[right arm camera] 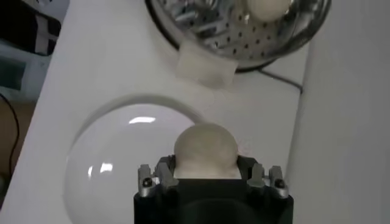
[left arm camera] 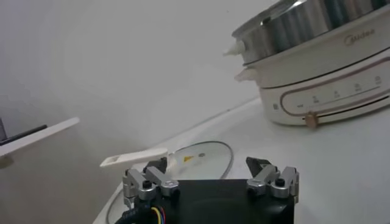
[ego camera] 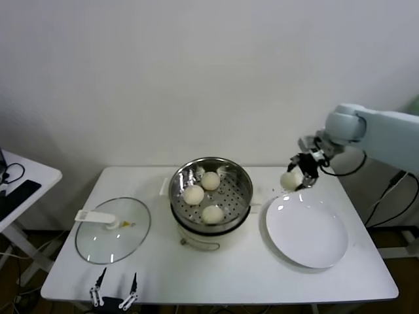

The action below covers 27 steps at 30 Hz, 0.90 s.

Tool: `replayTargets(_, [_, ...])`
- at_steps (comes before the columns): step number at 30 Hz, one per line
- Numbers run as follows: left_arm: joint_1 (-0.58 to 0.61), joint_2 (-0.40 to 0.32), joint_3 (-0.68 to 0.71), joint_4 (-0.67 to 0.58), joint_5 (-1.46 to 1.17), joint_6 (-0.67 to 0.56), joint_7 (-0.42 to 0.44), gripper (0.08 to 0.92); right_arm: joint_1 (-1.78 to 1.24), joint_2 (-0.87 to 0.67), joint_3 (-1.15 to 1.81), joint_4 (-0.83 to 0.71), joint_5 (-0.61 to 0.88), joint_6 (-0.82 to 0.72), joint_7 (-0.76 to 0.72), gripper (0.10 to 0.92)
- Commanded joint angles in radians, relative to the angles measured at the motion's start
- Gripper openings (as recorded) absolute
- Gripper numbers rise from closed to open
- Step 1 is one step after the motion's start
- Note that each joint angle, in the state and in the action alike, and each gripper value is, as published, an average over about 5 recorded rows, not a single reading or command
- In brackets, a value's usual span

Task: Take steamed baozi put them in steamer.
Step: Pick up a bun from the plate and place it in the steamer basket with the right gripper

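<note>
My right gripper [ego camera: 298,176] is shut on one off-white baozi [ego camera: 291,179], held in the air above the far left edge of the white plate [ego camera: 308,237]. In the right wrist view this baozi [right arm camera: 205,146] fills the space between the jaws of the right gripper [right arm camera: 206,167]. The shiny steamer [ego camera: 243,188] sits on its cream pot base at the table's middle. Three baozi lie on its perforated floor [ego camera: 210,180], [ego camera: 193,194], [ego camera: 213,214]. My left gripper [ego camera: 115,288] is parked open at the table's front left edge.
A round glass lid [ego camera: 112,230] with a white handle lies flat, left of the steamer. In the left wrist view the lid [left arm camera: 210,151] is just beyond the left gripper [left arm camera: 210,165], with the pot base [left arm camera: 329,79] farther off. A side table [ego camera: 26,180] stands at far left.
</note>
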Motion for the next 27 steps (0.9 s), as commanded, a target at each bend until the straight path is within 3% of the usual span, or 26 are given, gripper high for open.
replayTargets(1, [0.005, -0.023, 0.004, -0.008, -0.001, -0.001, 0.001, 0.823, 0.178, 0.163, -0.045, 0.098, 0.195, -0.084, 0.012, 0.674])
replayTargets(27, [0.002, -0.018, -0.007, 0.004, -0.002, -0.009, 0.000, 0.823, -0.257, 0.300, 0.175, -0.065, 0.017, -0.141, 0.125, 0.704])
